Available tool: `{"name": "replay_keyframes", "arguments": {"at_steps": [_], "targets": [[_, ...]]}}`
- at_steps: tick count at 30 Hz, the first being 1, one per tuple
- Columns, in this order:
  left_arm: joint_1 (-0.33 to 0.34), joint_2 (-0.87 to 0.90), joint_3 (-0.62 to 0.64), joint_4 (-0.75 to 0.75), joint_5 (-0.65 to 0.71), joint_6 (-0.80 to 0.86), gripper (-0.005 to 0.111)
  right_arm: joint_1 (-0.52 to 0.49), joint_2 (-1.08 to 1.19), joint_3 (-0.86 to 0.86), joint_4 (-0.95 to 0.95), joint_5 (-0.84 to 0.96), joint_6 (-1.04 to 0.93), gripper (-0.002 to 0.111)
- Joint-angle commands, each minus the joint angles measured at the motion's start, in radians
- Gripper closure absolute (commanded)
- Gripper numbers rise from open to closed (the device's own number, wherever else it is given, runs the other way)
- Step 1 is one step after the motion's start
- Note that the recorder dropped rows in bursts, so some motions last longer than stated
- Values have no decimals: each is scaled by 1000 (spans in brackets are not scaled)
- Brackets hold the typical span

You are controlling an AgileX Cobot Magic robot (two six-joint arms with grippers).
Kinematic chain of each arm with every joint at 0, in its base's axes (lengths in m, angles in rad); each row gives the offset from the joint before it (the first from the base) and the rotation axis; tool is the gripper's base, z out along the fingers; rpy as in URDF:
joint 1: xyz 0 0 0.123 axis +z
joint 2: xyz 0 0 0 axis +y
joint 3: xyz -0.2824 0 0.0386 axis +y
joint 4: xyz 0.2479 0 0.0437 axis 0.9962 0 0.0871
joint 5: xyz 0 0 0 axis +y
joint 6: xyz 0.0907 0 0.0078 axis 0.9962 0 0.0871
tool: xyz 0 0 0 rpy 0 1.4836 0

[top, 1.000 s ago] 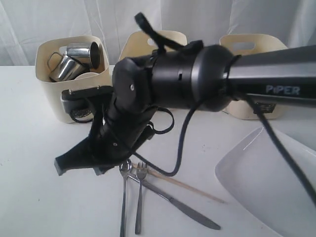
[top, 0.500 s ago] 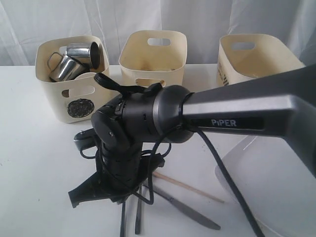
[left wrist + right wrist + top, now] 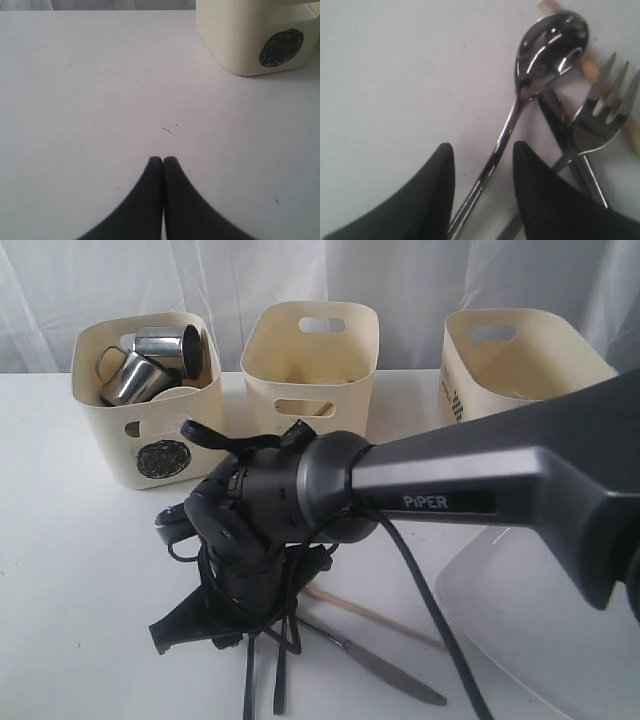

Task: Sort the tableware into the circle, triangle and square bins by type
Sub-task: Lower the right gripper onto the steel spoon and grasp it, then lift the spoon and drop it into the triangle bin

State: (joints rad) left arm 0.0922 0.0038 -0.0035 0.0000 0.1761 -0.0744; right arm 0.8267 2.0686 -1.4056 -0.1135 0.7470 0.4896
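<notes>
- As nothing lies between its tips, the left pincer (image 3: 163, 160) is pressed together, idle over bare tabletop (image 3: 90, 80) near the circle bin (image 3: 250, 45)
- That circle bin stands far left in the row and holds the two steel mugs (image 3: 150, 370), leaning inside it, so the cups look sorted
- The right pincer (image 3: 482, 150) reaches across the middle and stands apart, one tip on either side of the spoon (image 3: 540, 55) handle; I judge it is set to close on the spoon, and nothing is clamped yet
- The fork (image 3: 605, 107) lies just beside the spoon, its neck close to one tip of the pincer, so closing could catch or nudge it
- A wooden chopstick (image 3: 592, 67) runs under the spoon bowl and the fork tines, and the knife (image 3: 385, 670) angles away to the right
- The middle bin (image 3: 310, 350) shows something wooden inside from here, its mark hidden by the arm (image 3: 480, 480); the right bin (image 3: 515, 355) bears a scribble on its side that I cannot read
- The white plate (image 3: 530, 630) lies far right, partly behind the arm
</notes>
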Motion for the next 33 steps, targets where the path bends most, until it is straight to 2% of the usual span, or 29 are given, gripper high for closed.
{"name": "replay_keyframes", "arguments": {"at_steps": [1,6,12,19,25,29,33], "targets": [[-5,-4,4,0,-5,-4,107,0,29,1,-13,9,12,71],[-5,-4,4,0,-5,-4,107,0,47,1,-11,14,12,77],[-5,-4,4,0,-5,-4,107,0,52,1,-7,22,12,109],[-5,-4,4,0,-5,-4,107,0,38,1,-4,-16,10,108],[-5,-4,4,0,-5,-4,107,0,-78,-2,9,-103,8,108],[-5,-4,4,0,-5,-4,107,0,-193,-2,-5,-231,8,108],[-5,-4,4,0,-5,-4,107,-2,-298,-2,-114,-458,13,108]]}}
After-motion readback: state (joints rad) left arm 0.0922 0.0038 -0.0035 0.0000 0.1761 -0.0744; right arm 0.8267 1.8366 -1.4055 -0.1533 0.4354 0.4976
